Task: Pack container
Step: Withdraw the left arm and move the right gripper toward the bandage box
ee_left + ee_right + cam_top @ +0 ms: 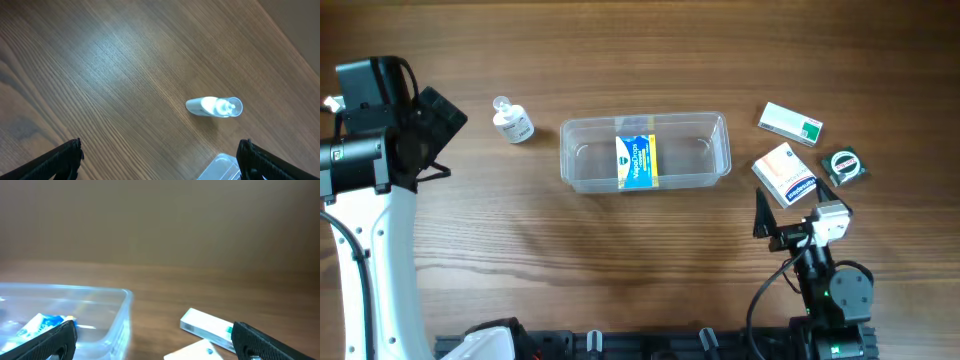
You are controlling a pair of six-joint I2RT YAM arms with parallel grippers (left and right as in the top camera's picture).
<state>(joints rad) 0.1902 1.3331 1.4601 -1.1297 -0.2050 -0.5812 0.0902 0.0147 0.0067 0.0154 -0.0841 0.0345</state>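
Note:
The clear plastic container lies at the table's middle with a blue and yellow packet inside it. My left gripper hangs open at the far left, above bare wood. In the left wrist view the open left gripper holds nothing, and a small white bottle lies ahead beside a corner of the container. My right gripper stands open at the lower right, just below the small boxes. In the right wrist view the right gripper is empty, with the container to its left.
A small white bottle lies left of the container. At the right lie a white box with green print, a white box with orange and blue print and a round green and black item. The green-printed box shows ahead of the right fingers.

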